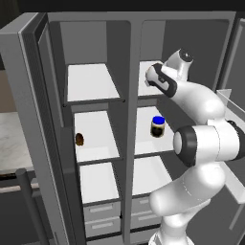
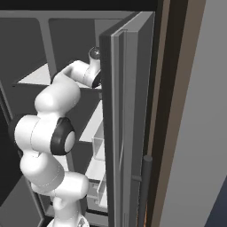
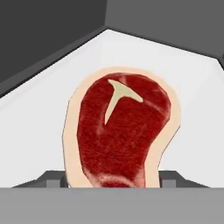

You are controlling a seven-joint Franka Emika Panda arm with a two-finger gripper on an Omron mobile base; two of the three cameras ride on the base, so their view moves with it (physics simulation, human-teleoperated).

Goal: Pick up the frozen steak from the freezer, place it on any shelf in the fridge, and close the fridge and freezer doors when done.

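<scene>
1. The side-by-side unit stands with both doors swung open. The freezer (image 1: 95,139) is the narrower half; the fridge (image 1: 158,139) is the wider half beside it.
2. The freezer door (image 1: 26,119) stands open at the freezer's outer side. The fridge door (image 2: 126,133) stands open at the fridge's outer side, edge-on in the right base view, with its bar handle (image 2: 145,190) toward the camera.
3. The arm reaches into the top of the fridge. The hand is at the level of the uppermost fridge shelf (image 1: 145,79).
4. In the hand view, the frozen steak (image 3: 120,131) sits just in front of the gripper (image 3: 114,180), over the white surface of that shelf (image 3: 197,113). Its red face with the pale T-shaped mark is turned to the camera.
5. The finger tips (image 3: 54,178) show at either side of the steak's lower edge. The jaws appear closed on the steak, one tip on each side.
6. Whether the steak touches the shelf cannot be told.
7. A blue-lidded jar (image 1: 157,127) stands on the fridge shelf below the hand.
8. A small brown oval lump (image 1: 80,139) lies on the middle freezer shelf, at its outer edge.
9. Grey drawers (image 1: 101,217) sit at the bottom of the freezer.
</scene>
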